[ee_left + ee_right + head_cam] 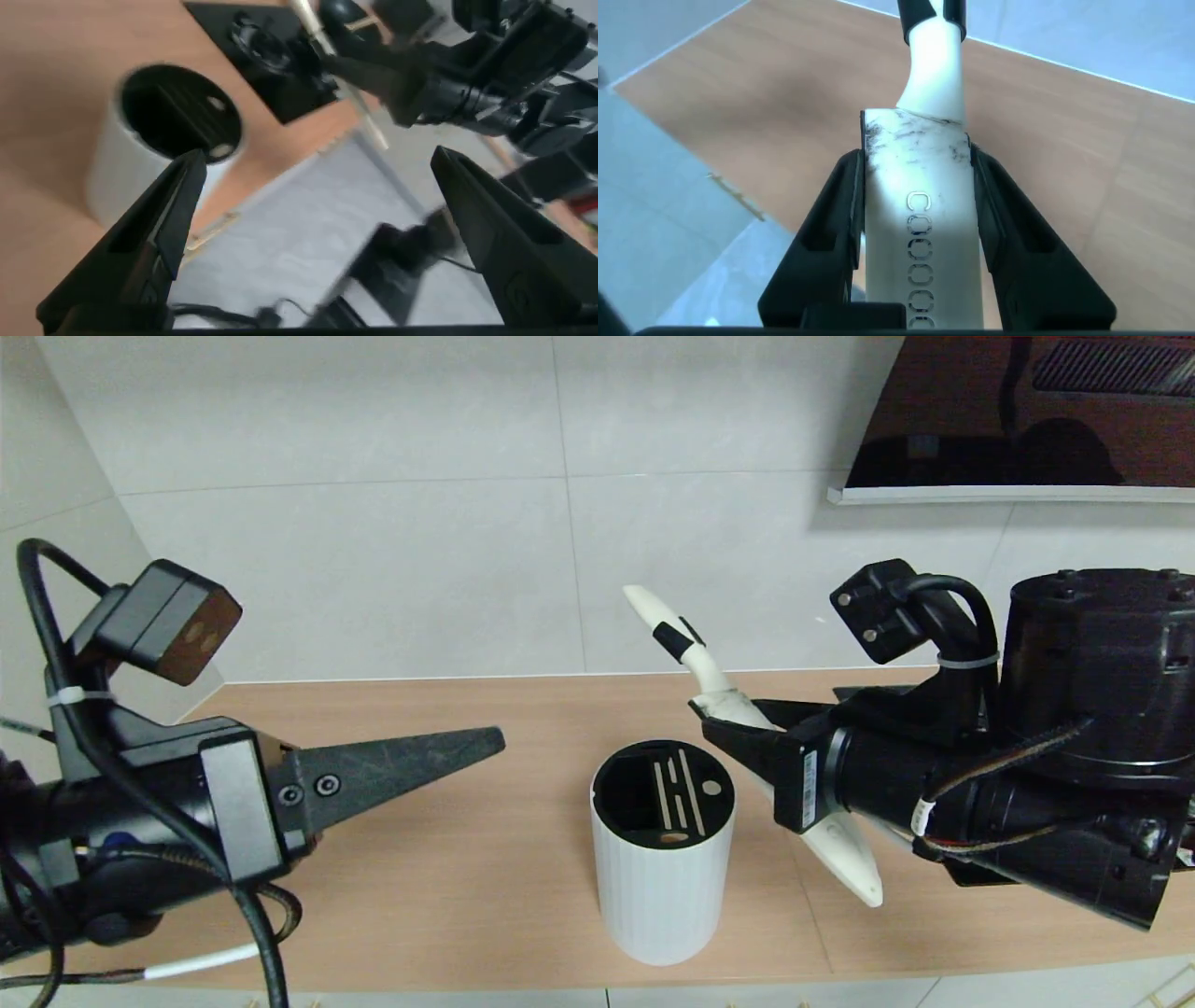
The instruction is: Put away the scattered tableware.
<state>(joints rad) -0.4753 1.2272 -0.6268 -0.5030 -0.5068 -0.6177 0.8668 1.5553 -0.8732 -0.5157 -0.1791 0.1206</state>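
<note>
Right hand (739, 728) is clamped on a utensil (845, 859) near the holder (663, 887), not yet stowed; left hand (318, 166) is apart, empty.

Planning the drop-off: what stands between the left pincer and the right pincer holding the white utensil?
The white cylindrical holder, on the wooden counter, roughly midway between them in the head view.

Right end effector (742, 723) grips a white utensil (695, 658) (tilted); white holder (663, 887) stands beside it.
</note>
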